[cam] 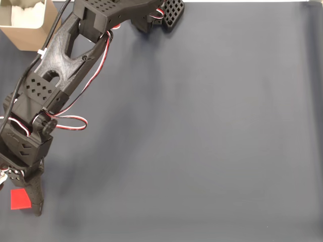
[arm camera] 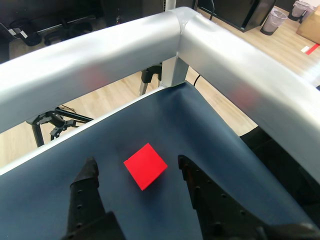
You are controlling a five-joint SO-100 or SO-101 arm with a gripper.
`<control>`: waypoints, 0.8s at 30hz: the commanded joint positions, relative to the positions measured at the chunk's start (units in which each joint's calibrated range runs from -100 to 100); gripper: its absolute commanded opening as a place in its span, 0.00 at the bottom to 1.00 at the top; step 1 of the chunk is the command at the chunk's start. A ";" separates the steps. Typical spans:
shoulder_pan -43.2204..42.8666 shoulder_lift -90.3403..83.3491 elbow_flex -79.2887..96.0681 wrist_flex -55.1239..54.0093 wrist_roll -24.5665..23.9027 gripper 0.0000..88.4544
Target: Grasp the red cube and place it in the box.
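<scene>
The red cube (arm camera: 145, 166) lies flat on the dark mat near the table's corner. My gripper (arm camera: 136, 161) is open and low over the mat, one black finger on each side of the cube with gaps on both sides. In the fixed view the cube (cam: 19, 199) is at the bottom left edge, and one finger (cam: 36, 199) stands just to its right. The box (cam: 25, 25), tan with a white inside, sits in the far top left corner, partly behind the arm.
A thick silver rail (arm camera: 210, 45) runs around the table corner just beyond the cube. The black arm (cam: 65, 50) stretches down the left side from its base (cam: 171, 12) at the top. The dark mat (cam: 212, 141) stretches right.
</scene>
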 commanded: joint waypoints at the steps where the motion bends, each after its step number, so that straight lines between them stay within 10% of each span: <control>1: -0.17 -0.85 -2.83 -1.79 0.49 0.42; 24: -0.31 -4.31 10.50 -6.62 1.27 0.42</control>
